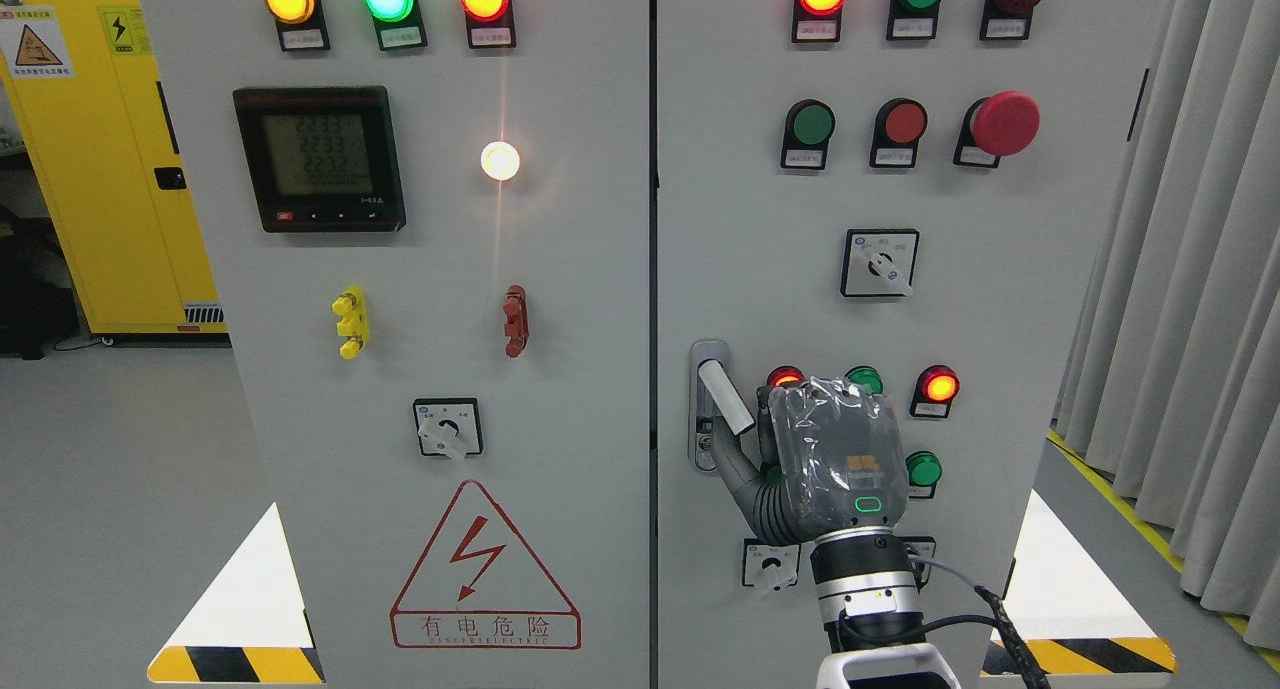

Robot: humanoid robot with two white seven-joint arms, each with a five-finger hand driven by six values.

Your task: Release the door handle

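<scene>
now | your right hand (835, 459) sits by the door handle (724, 397) | thumb touches below it | fingers hidden, grip state unclear

Cabinet door (1000, 369): matt grey painted metal. Door handle (723, 394): smooth, satin finish. Right hand (835, 459): wrapped in glossy, crinkled clear plastic film.

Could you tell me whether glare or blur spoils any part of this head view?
Head view: the white lamp blooms, with a vertical streak of glare; the meter display reads faint; the plastic wrap on the right hand reflects light; the door handle and the rest are sharp and evenly lit.
</scene>
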